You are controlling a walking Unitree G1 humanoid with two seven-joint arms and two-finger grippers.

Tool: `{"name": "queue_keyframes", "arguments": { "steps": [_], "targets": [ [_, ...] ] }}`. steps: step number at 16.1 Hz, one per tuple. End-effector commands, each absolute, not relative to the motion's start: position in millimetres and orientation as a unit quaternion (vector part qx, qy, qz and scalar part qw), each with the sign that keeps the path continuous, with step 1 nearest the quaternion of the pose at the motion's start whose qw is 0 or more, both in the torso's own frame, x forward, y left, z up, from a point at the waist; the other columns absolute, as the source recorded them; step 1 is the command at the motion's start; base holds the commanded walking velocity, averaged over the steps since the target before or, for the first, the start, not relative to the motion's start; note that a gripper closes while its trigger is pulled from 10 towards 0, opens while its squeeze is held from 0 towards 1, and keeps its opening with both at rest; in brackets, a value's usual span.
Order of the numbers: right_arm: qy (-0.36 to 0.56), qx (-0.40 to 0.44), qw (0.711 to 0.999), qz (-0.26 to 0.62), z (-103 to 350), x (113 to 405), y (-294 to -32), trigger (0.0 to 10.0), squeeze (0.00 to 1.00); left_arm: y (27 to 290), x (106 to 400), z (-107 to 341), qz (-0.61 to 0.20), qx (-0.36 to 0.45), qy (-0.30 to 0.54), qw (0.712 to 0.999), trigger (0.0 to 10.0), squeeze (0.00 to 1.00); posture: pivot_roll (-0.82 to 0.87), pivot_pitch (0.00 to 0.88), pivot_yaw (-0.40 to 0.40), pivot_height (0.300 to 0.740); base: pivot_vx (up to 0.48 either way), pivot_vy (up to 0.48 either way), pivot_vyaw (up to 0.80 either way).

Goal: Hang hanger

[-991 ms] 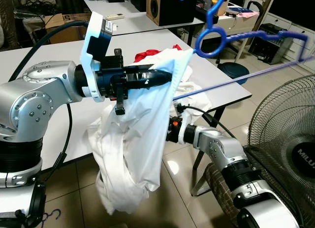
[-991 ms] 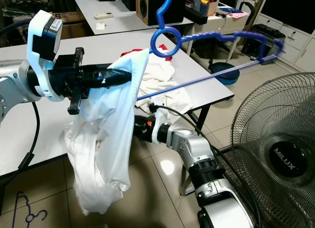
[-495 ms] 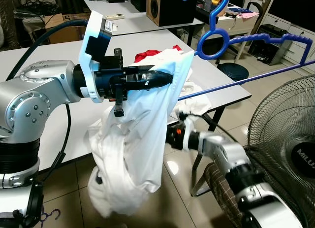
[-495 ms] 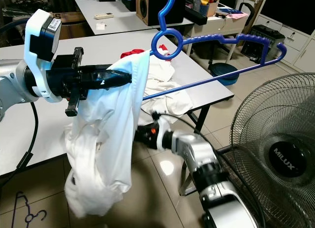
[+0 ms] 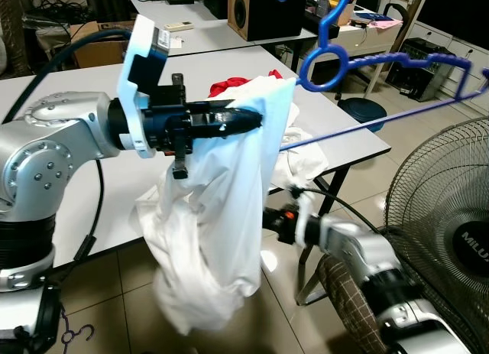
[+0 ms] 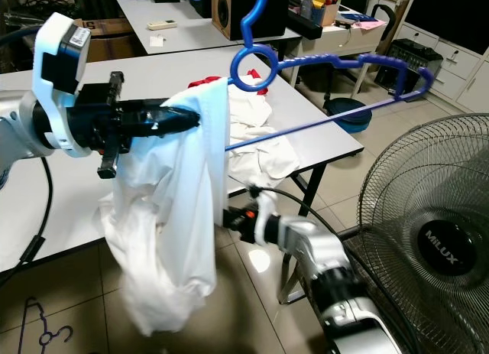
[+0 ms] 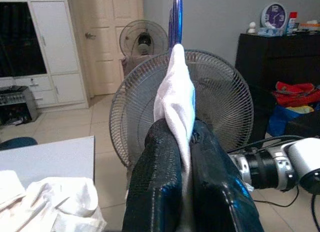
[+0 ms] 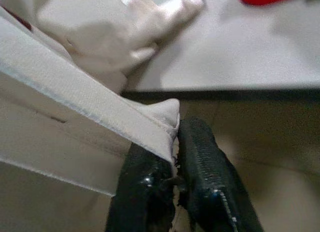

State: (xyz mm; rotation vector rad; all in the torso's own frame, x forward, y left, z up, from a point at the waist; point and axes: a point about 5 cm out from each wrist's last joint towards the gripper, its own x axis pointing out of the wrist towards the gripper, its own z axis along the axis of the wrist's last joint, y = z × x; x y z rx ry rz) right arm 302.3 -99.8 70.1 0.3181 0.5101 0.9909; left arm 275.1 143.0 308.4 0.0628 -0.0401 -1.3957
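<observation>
Two grips: both claws pinch one white garment (image 5: 221, 216), so the cloth stays spread rather than bunched.
Left gripper (image 5: 248, 121): clenched on the garment's upper edge, held high at table height, which lets the body of the cloth hang free below the fingers.
Right gripper (image 8: 172, 164): clamped on a hemmed edge lower down, under the table (image 5: 351, 140) edge, probably to tension the cloth.
Blue hanger (image 5: 397, 60): just beyond the left fingertips, its ring touching the raised cloth, bar running away rightward.
Step, judged: feeding the hanger into the garment; hanging not yet done.
Fan (image 5: 451, 216): beside the right arm, a snag risk.
</observation>
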Motion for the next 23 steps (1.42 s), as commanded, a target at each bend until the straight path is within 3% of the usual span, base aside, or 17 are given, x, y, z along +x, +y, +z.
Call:
{"name": "queue_keyframes", "arguments": {
  "steps": [1, 6, 8, 13, 17, 19, 23],
  "targets": [
    [0.246, 0.152, 0.851, 0.439, 68.2, 301.5, -113.6, 0.0, 0.0, 148.0, 273.9, 315.0, -0.636, 0.037, -0.042, 0.769, 0.0, 0.0, 0.04, 0.0, -0.042, 0.74, 0.0, 0.0, 0.0],
    [0.188, 0.181, 0.907, 0.331, 88.1, 303.3, -164.6, 0.0, 0.0, 164.9, 274.5, 289.4, -0.597, 0.064, -0.001, 0.799, 0.0, 0.0, 0.01, 0.0, -0.032, 0.74, 0.0, 0.0, 0.0],
    [0.15, 0.201, 0.94, 0.233, 105.6, 302.4, -211.0, 0.0, 0.0, 177.0, 266.6, 268.2, -0.58, 0.07, 0.035, 0.811, 0.0, 0.0, -0.01, 0.0, -0.031, 0.74, 0.0, 0.0, 0.0],
    [0.099, 0.193, 0.967, 0.13, 148.8, 292.5, -283.0, 0.0, 0.0, 184.4, 250.0, 230.2, -0.572, 0.098, 0.106, 0.807, 0.0, 0.0, -0.04, 0.0, -0.037, 0.74, 0.0, 0.0, 0.0],
    [0.086, 0.176, 0.971, 0.138, 169.8, 290.8, -287.5, 0.0, 0.0, 187.9, 256.2, 212.5, -0.527, 0.143, 0.138, 0.826, 0.0, 0.0, -0.05, 0.0, -0.04, 0.74, 0.0, 0.0, 0.0],
    [0.088, 0.164, 0.969, 0.16, 176.1, 289.9, -277.5, 0.0, 0.0, 186.6, 261.3, 211.4, -0.508, 0.151, 0.127, 0.839, 0.0, 0.0, -0.05, 0.0, -0.04, 0.74, 0.0, 0.0, 0.0],
    [0.101, 0.119, 0.96, 0.231, 186.6, 288.3, -240.9, 0.0, 0.0, 166.4, 259.4, 204.0, -0.516, 0.133, 0.12, 0.838, 0.0, 0.0, -0.05, 0.0, -0.04, 0.74, 0.0, 0.0, 0.0]
  ]
}}
